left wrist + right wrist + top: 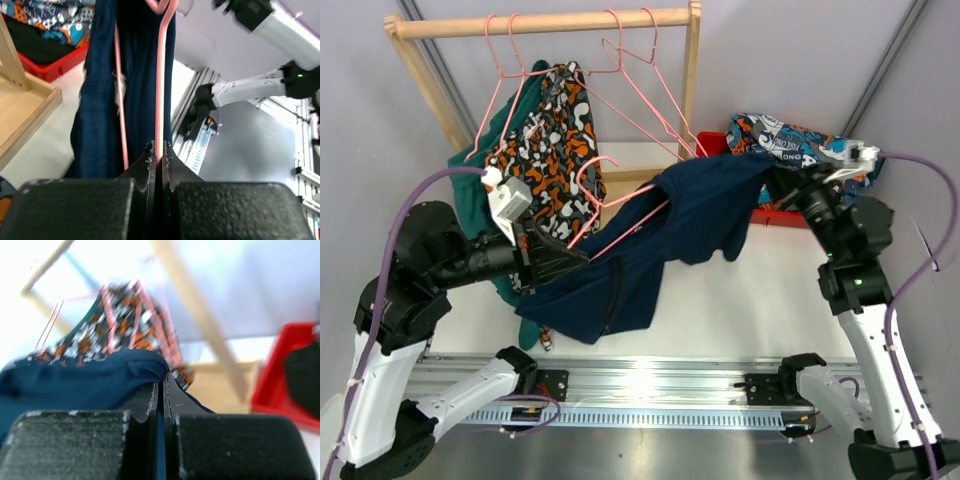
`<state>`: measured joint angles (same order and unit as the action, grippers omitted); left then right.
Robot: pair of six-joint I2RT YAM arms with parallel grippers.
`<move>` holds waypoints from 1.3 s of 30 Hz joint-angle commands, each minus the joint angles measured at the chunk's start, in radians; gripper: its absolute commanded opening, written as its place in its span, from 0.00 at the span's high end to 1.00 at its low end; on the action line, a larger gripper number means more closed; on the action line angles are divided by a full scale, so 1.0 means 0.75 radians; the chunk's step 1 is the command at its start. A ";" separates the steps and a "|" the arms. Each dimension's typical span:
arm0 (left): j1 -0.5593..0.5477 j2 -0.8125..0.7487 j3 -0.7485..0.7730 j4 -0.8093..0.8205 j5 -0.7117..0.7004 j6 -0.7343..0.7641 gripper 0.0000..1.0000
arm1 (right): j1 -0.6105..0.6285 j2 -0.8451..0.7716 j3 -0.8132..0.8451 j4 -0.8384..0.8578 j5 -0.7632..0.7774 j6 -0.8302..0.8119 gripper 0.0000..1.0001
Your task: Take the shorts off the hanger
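A red bin (712, 146) sits beside the wooden rack (545, 22) on the white table (760, 300).

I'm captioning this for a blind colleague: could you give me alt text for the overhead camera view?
Two robot arms hold navy shorts between them: the left gripper pinches their pink hanger, the right gripper pinches the fabric. Behind, camo shorts and green shorts hang from a wooden rail.
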<state>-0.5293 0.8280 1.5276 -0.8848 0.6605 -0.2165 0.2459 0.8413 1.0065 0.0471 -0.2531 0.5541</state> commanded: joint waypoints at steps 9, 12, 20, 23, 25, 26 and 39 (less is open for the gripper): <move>-0.329 0.088 0.053 -0.160 -0.298 0.107 1.00 | -0.669 0.060 0.167 -0.230 -0.090 0.200 1.00; -0.429 0.107 0.125 -0.182 -0.347 0.121 1.00 | -0.782 0.115 0.175 -0.267 -0.098 0.229 1.00; -0.470 0.127 0.174 -0.193 -0.373 0.129 1.00 | -0.837 0.246 0.247 -0.429 0.016 0.190 1.00; -0.472 0.119 0.178 -0.195 -0.376 0.129 1.00 | -0.855 0.281 0.259 -0.460 0.037 0.196 1.00; -0.476 0.117 0.180 -0.195 -0.373 0.127 1.00 | -0.856 0.289 0.255 -0.449 0.045 0.196 1.00; -0.478 0.115 0.182 -0.193 -0.371 0.127 1.00 | -0.858 0.298 0.272 -0.457 0.059 0.186 1.00; -0.536 0.086 0.186 -0.184 -0.326 0.117 1.00 | -0.933 0.580 0.527 -0.613 0.029 0.120 1.00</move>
<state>-0.9108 0.9794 1.5864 -0.9585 0.3424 -0.1303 -0.3595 1.1919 1.3323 -0.4896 -0.5243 0.6949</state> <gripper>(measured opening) 0.035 0.023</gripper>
